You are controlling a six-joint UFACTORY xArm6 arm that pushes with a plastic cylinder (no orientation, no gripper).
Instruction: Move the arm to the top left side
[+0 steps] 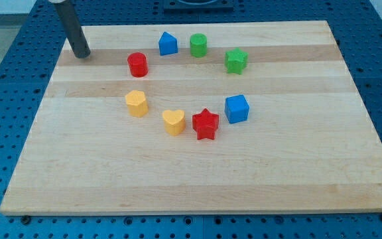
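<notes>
Our tip (pixel 81 55) rests on the worktop (pixel 297 166) at the view's top left, well apart from the red cylinder (pixel 137 64). No fingers fitted, nothing held. We judge position reached; hold clear of blocks.

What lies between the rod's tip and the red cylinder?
Nothing: in the camera view, bare wooden board separates my tip from the red cylinder.

My tip (pixel 81 55) at board (pixel 191 186) top-left, left of red cylinder (pixel 137 64).
</notes>
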